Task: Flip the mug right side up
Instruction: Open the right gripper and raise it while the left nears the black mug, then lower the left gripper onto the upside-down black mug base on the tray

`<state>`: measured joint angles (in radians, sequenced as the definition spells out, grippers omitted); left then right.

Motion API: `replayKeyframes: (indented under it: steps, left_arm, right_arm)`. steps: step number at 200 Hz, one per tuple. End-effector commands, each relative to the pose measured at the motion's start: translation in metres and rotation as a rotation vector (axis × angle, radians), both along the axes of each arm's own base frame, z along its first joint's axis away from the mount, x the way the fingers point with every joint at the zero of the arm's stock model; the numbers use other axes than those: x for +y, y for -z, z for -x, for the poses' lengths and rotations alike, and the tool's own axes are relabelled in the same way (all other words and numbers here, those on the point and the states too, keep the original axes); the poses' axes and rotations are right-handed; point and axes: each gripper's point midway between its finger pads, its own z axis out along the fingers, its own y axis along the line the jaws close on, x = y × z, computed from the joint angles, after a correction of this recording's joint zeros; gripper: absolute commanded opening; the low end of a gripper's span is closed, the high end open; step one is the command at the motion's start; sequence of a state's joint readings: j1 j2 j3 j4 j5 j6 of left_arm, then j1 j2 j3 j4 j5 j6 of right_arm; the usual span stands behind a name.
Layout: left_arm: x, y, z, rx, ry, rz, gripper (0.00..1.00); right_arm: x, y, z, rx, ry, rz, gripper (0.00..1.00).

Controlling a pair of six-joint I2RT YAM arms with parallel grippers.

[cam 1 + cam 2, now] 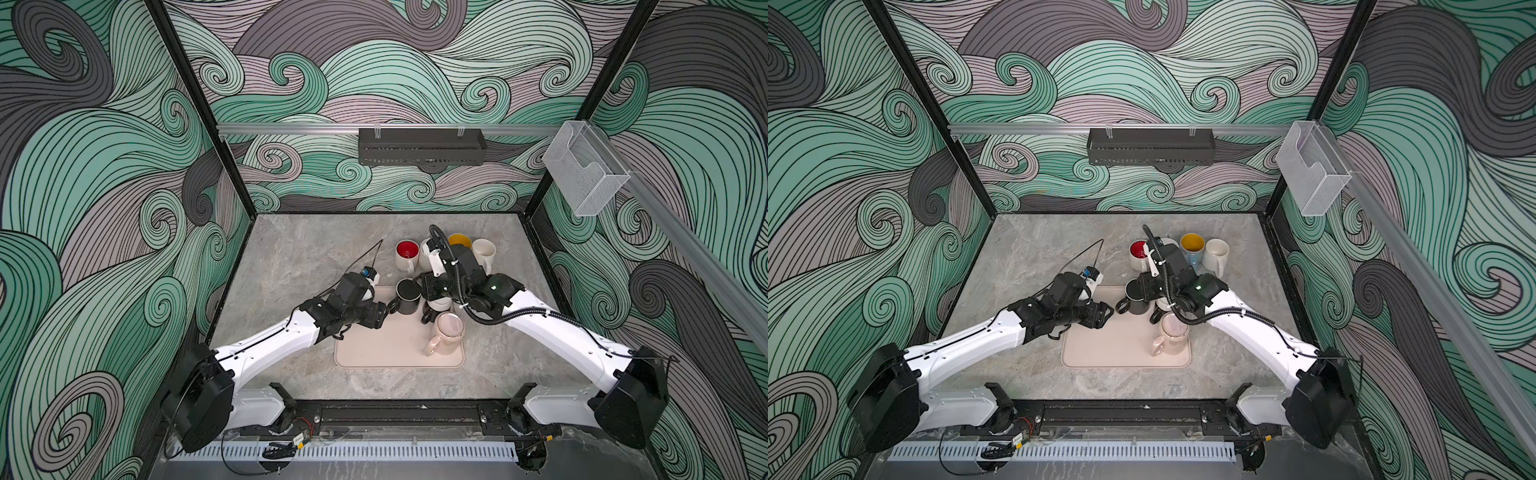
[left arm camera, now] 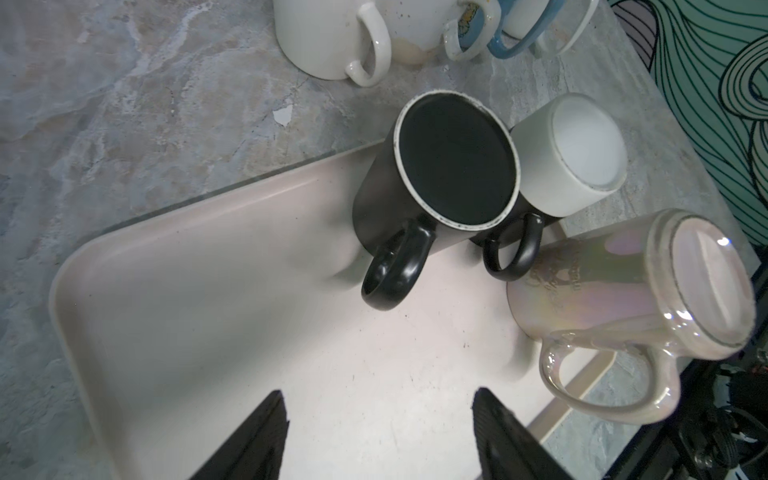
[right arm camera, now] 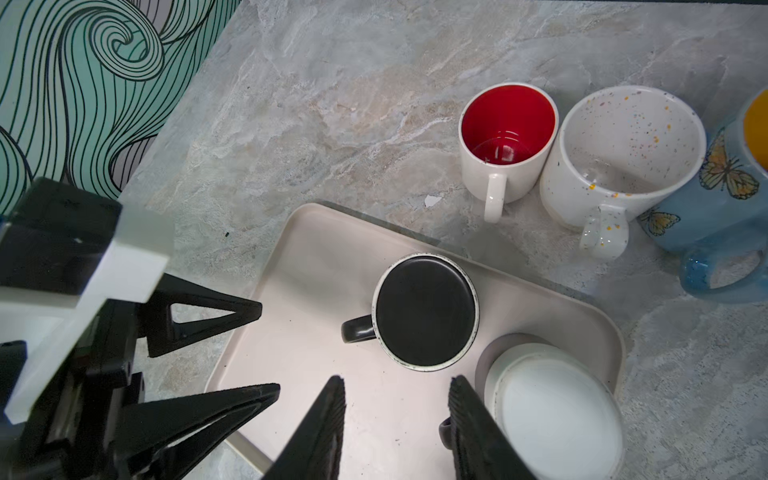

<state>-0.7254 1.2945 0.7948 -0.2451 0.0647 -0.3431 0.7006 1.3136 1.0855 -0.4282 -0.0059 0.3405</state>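
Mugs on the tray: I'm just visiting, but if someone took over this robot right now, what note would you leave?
Left gripper: open, empty, facing the handle of the black mug.
Right gripper: open, empty, over the tray beside the white mug.
On the tray: black mug, white mug, pearly pink mug, all bottom up.
Done: four mugs, including the red-lined mug, stand upright on the table.
Left: flip the three on the tray, probably the black mug first.

place: robot-lab test cell | walls: printed swirl-wave panels (image 1: 104, 166) on black frame posts (image 1: 183, 62) | centre: marble-look tabletop (image 1: 299, 249) | bottom edge: two white robot arms (image 1: 266, 345) on a black rail (image 1: 399, 415), slotted cable duct (image 1: 374, 451) | back: perforated black basket (image 1: 422, 147) | upper right: white wire-mesh bin (image 1: 582, 170) | props: mugs (image 1: 407, 253), beige tray (image 1: 374, 349)
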Motion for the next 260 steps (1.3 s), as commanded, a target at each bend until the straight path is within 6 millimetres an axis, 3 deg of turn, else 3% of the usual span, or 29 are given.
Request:
replayKeyframes:
  steps: [1,37,41,103,189,260]
  left_arm:
    - [-0.02,-0.013,-0.008,-0.051,0.066,0.0,0.67]
    - [-0.031,-0.013,-0.018,-0.063,0.107,-0.037,0.65]
    - [-0.033,-0.004,-0.02,-0.046,0.112,-0.057,0.65]
    - [-0.05,0.014,-0.034,0.001,0.127,-0.089,0.62]
    - [-0.051,0.037,-0.042,0.017,0.126,-0.146,0.5]
    - [-0.054,0.042,-0.048,0.01,0.122,-0.173,0.47]
  right_arm:
    - [-0.002,-0.008,0.0,-0.031,0.013,-0.015,0.42]
    - [-0.006,-0.006,0.001,-0.046,0.019,-0.006,0.42]
    - [-0.007,-0.005,0.001,-0.045,0.021,-0.005,0.42]
    - [-0.014,0.003,0.004,-0.051,0.039,0.007,0.42]
    - [-0.019,0.016,0.004,-0.04,0.055,0.031,0.42]
    - [-0.019,0.018,-0.002,-0.057,0.062,0.028,0.42]
